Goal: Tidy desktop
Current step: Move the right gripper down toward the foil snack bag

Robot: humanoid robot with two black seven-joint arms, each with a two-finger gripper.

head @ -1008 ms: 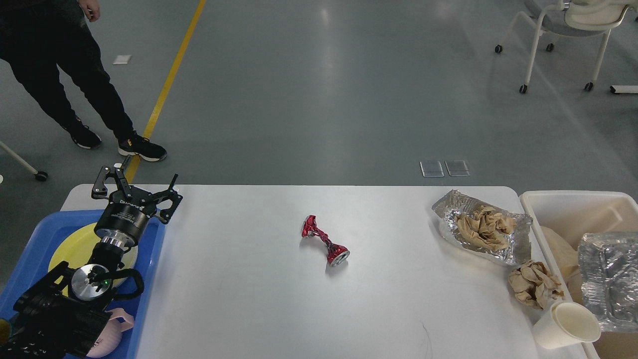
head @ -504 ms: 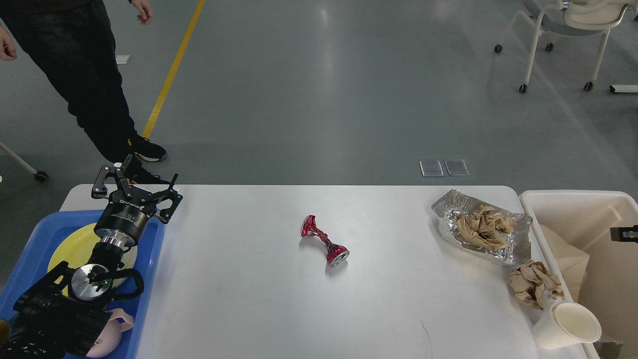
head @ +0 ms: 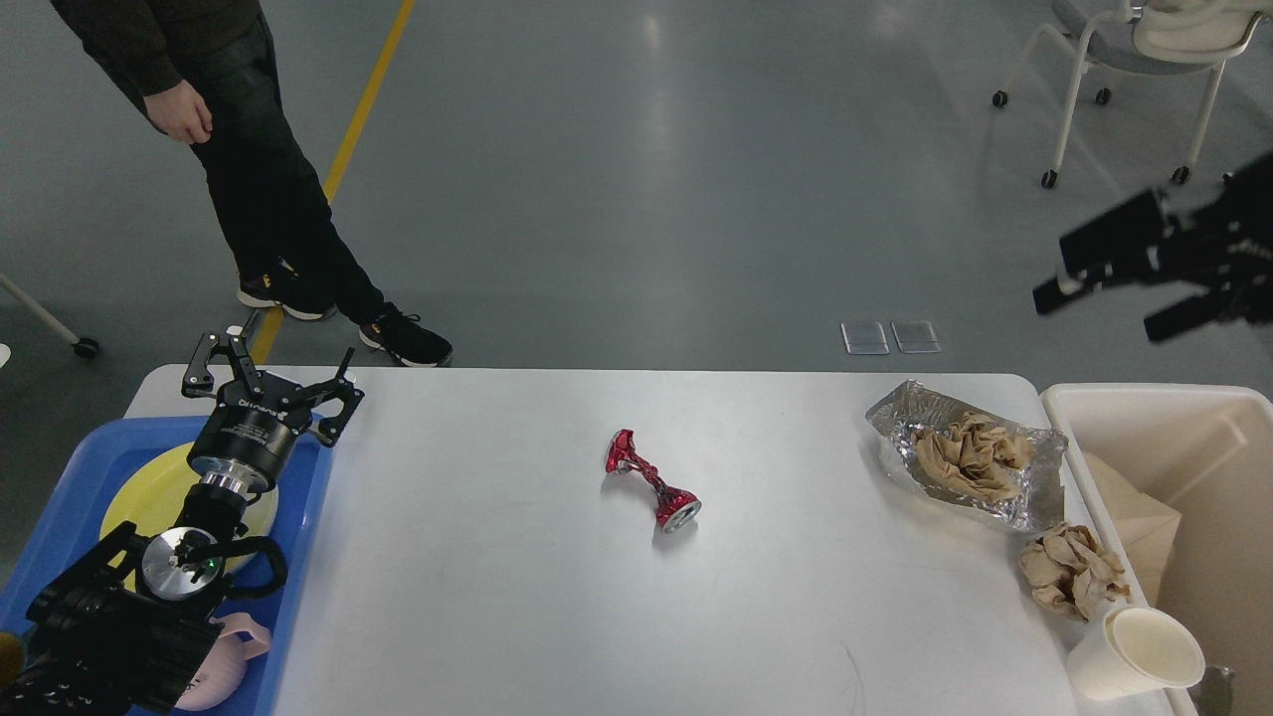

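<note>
The white desktop [head: 497,587] holds a crushed red can [head: 651,480] at its middle. At the right lie a foil sheet with crumpled brown paper [head: 970,457], a brown paper ball [head: 1072,572] and a white paper cup [head: 1134,651]. My left gripper [head: 276,358] is open and empty, over the far right corner of the blue tray [head: 60,487]. My right gripper [head: 1094,310] is blurred, raised high above the cream bin [head: 1144,403], with two prongs apart and nothing between them.
The blue tray holds a yellow plate [head: 139,497] and a pink item [head: 224,666]. The bin holds a brown paper bag [head: 1129,512]. A person [head: 259,179] stands beyond the table's far left. A wheeled chair [head: 1144,60] stands far right.
My right gripper rose from the bin to high above it. The foil container seen in the bin one second ago no longer shows. The person walked right. My left arm stayed still.
</note>
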